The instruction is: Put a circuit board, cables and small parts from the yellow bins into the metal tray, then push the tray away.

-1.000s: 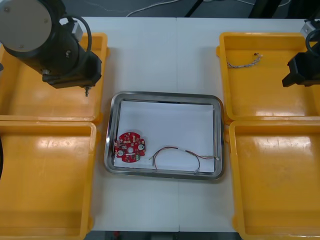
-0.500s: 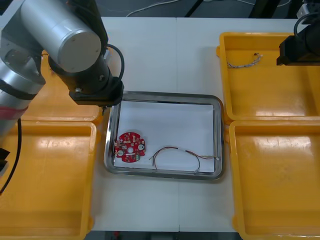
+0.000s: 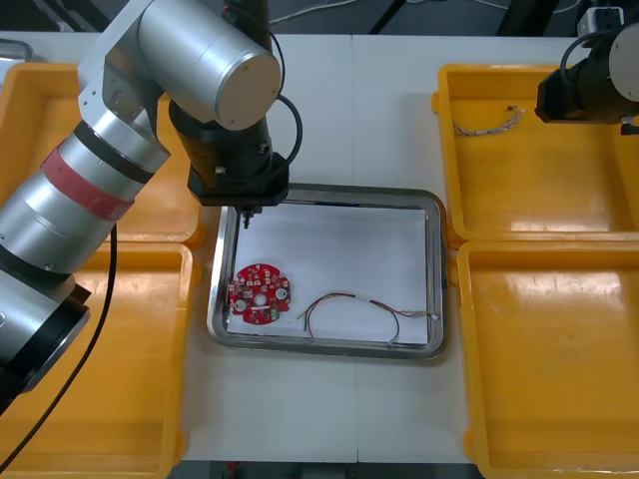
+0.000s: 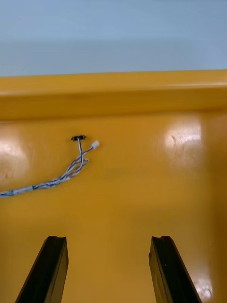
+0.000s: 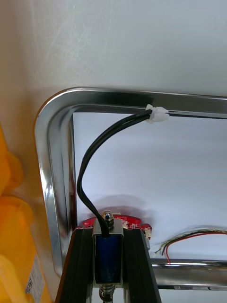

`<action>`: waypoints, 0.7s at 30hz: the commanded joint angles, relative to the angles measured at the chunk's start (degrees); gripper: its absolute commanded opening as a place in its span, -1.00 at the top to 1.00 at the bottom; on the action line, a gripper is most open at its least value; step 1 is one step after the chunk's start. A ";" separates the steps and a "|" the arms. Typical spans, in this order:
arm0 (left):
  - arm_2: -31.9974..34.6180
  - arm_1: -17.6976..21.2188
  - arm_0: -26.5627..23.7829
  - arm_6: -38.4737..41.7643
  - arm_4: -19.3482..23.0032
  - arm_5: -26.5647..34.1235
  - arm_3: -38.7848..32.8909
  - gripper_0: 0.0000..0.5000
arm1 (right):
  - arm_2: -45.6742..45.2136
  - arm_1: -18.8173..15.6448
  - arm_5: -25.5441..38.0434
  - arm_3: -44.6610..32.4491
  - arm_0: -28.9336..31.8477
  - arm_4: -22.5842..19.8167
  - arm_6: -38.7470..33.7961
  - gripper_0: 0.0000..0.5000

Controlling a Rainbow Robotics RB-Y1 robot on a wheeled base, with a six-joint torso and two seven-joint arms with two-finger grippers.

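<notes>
My left gripper (image 3: pixel 247 212) hangs over the far left corner of the metal tray (image 3: pixel 436 261), shut on a small metal part (image 5: pixel 108 255) with a blue body. A black cable (image 5: pixel 90 161) arcs from that part to a white plug (image 5: pixel 157 114) above the tray's rim (image 5: pixel 52 165). In the tray lie a round red circuit board (image 3: pixel 260 293) and a red and yellow cable (image 3: pixel 364 307). My right gripper (image 3: pixel 587 92) is above the far right yellow bin (image 3: pixel 539 205), open (image 4: pixel 109 242). A twisted blue and white cable (image 4: pixel 71 170) lies beyond its fingers.
Two yellow bins stand at each side of the tray; the near right bin (image 3: pixel 559 359) and near left bin (image 3: pixel 90 359) hold nothing visible. The left arm's bulk (image 3: pixel 210 70) covers part of the far left bin. Bare table (image 3: pixel 349 110) lies beyond the tray.
The left arm has swung right from over the far left bin to the tray's far left corner, carrying the part. The right gripper has moved toward the bin's far side.
</notes>
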 commanded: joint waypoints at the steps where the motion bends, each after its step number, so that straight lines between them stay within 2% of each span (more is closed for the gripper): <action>1: -2.93 -1.66 -2.59 -4.12 -1.58 0.34 1.87 1.00 | 0.41 3.29 -4.90 4.09 -3.48 2.87 -1.08 -1.00; 4: -4.08 -2.45 -1.71 -4.47 -3.16 -0.24 2.75 1.00 | 0.41 4.52 -7.80 6.90 -4.09 4.54 -2.04 -1.00; 16: -6.98 -3.68 3.39 -6.14 -7.82 -10.08 2.92 1.00 | 0.68 8.83 -12.10 9.01 -4.27 11.58 -15.93 -1.00; 21: -7.86 -3.60 5.15 -7.02 -9.58 -11.84 3.01 1.00 | 0.76 11.29 -16.76 12.26 -4.44 14.92 -21.03 -1.00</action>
